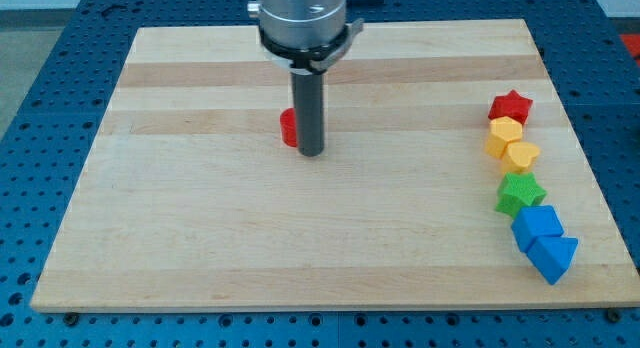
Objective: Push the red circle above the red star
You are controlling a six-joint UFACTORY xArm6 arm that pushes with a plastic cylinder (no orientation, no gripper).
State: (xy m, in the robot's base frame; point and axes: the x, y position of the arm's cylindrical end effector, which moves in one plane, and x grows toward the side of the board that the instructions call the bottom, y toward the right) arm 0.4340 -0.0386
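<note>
The red circle lies on the wooden board, left of centre near the view's top, and the rod hides most of it. My tip stands right against the circle's right side, touching or nearly so. The red star sits far off at the view's right, at the top of a column of blocks.
Below the red star, running down the view's right: a yellow hexagon, a yellow heart, a green star, a blue cube and a blue triangle. The board's right edge is close beside them.
</note>
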